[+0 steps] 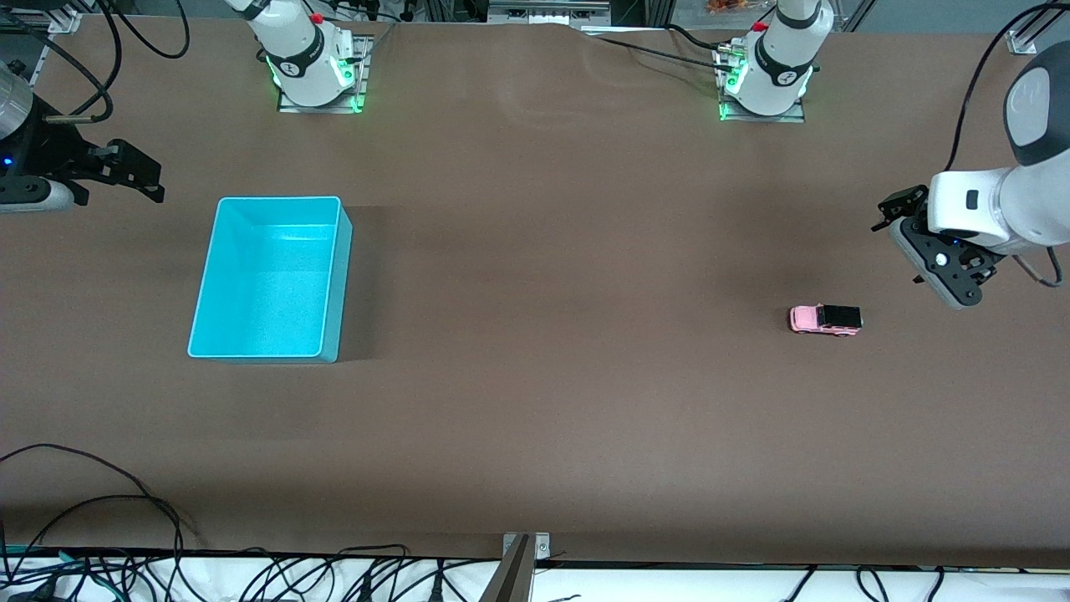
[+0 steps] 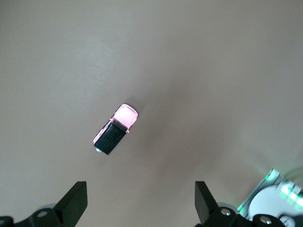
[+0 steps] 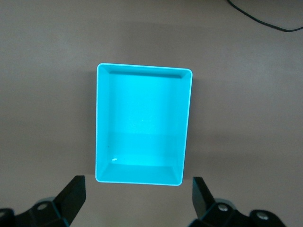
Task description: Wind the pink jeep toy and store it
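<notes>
You have a light pink jeep (image 1: 825, 318) with a black roof, a plain turquoise bin (image 1: 267, 278), and a brown table (image 1: 552, 401).

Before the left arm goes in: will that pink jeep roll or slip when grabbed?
Likely rolls: the pink jeep toy sits on its wheels on bare table. Tiny, so probably light and easily nudged. Its boxy body looks rigid.

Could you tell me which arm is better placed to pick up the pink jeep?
The left: its open left gripper hangs near the pink jeep toy, while the open right gripper waits by the turquoise bin.
</notes>
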`<move>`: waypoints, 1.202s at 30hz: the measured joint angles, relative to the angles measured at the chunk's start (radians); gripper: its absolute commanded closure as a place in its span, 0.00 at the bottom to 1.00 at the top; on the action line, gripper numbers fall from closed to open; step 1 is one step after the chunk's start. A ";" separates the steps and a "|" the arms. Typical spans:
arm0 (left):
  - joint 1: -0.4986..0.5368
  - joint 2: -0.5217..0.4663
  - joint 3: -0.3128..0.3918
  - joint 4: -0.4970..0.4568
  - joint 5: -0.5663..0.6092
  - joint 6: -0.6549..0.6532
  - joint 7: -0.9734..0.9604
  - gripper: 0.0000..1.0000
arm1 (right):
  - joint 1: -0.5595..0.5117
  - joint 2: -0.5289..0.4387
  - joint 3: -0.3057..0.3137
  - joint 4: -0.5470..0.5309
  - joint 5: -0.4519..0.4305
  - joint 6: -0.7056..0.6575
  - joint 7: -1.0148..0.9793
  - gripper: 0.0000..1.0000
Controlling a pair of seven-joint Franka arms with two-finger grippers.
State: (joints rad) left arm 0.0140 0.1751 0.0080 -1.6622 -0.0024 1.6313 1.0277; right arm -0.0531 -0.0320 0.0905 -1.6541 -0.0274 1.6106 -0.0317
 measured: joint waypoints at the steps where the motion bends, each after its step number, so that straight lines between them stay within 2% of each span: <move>1: 0.002 0.005 0.000 0.000 0.001 0.004 0.022 0.00 | 0.000 0.000 0.000 0.000 0.000 0.000 0.000 0.00; 9: 0.008 0.059 0.000 -0.003 0.042 0.086 0.255 0.00 | 0.000 0.000 0.000 0.000 0.000 0.000 0.000 0.00; 20: 0.065 0.210 0.001 -0.029 0.044 0.275 0.540 0.00 | 0.000 0.000 0.000 0.000 0.000 -0.001 0.000 0.00; 31: 0.086 0.246 0.000 -0.261 0.044 0.638 0.658 0.00 | 0.000 0.000 0.000 0.000 0.000 -0.001 0.000 0.00; 36: 0.087 0.245 0.000 -0.324 0.044 0.711 0.684 0.00 | 0.000 0.000 0.000 0.000 0.000 -0.001 0.000 0.00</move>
State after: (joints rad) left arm 0.1007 0.4205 0.0082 -1.9858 0.0419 2.3426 1.7117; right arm -0.0535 -0.0318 0.0903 -1.6541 -0.0274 1.6095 -0.0317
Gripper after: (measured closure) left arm 0.000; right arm 0.000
